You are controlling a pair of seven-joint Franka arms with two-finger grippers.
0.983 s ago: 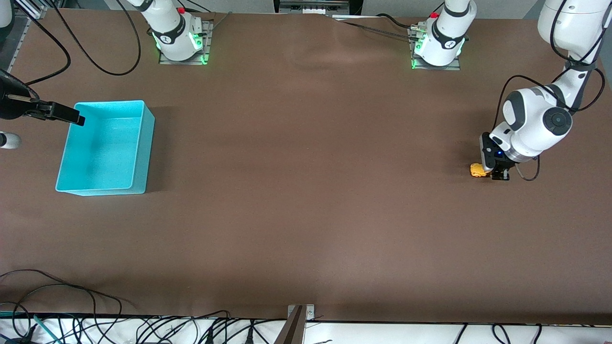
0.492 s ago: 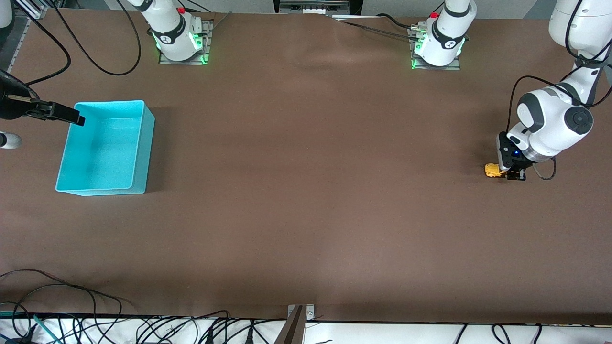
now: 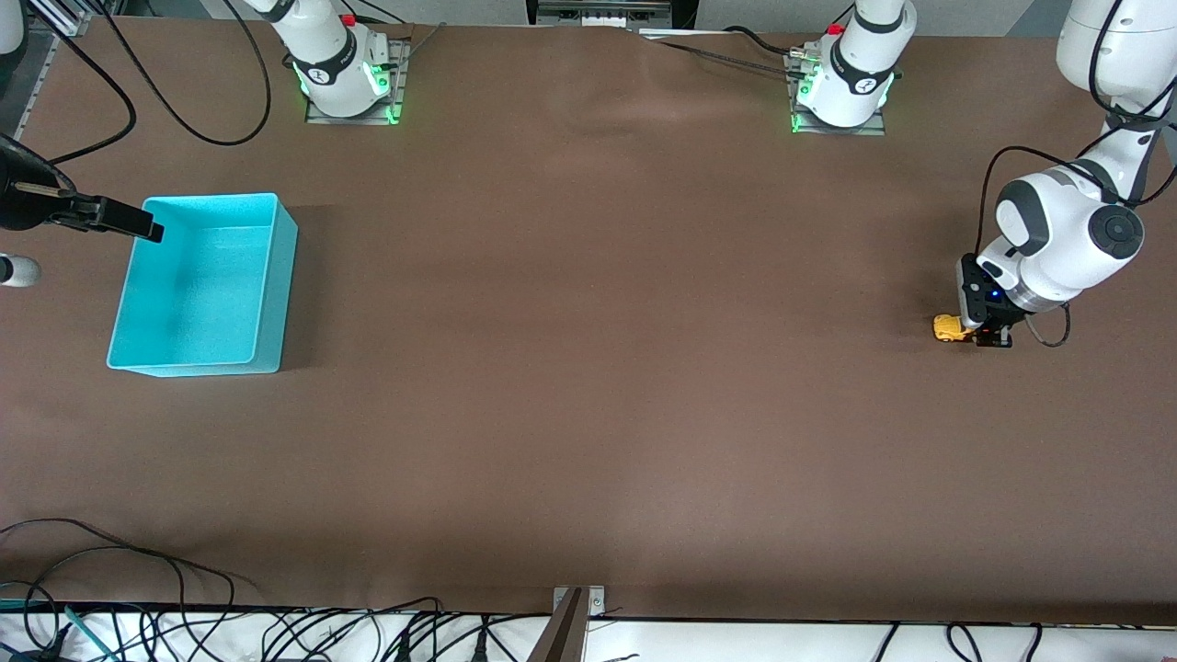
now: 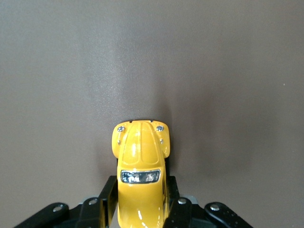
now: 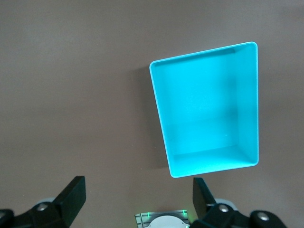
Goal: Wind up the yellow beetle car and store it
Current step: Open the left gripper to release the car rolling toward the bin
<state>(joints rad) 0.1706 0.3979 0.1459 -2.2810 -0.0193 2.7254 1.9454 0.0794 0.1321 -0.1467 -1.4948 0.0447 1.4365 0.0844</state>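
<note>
**Yellow beetle car pinched at the left arm's end of the table**

Yellow-orange and tiny: the yellow beetle car (image 3: pixel 947 327), down on the brown table (image 3: pixel 588 386), at about 3 o'clock in the front view. Clamped by the rear flanks between the black fingers (image 4: pixel 108 197) of the left gripper (image 3: pixel 977 333), both pads pressed against the body in the left wrist view. Nose, headlights and dark windscreen poking clear of the fingertips; wheels apparently on the tabletop.

Well apart, at about 9 o'clock in the front view: the cyan bin (image 3: pixel 276 285), upright, nothing visible inside. Parked in the air over the table just off the bin's outer wall, toward the right arm's end: the right gripper (image 5: pixel 137 194), fingers spread wide and holding nothing, waiting.
</note>
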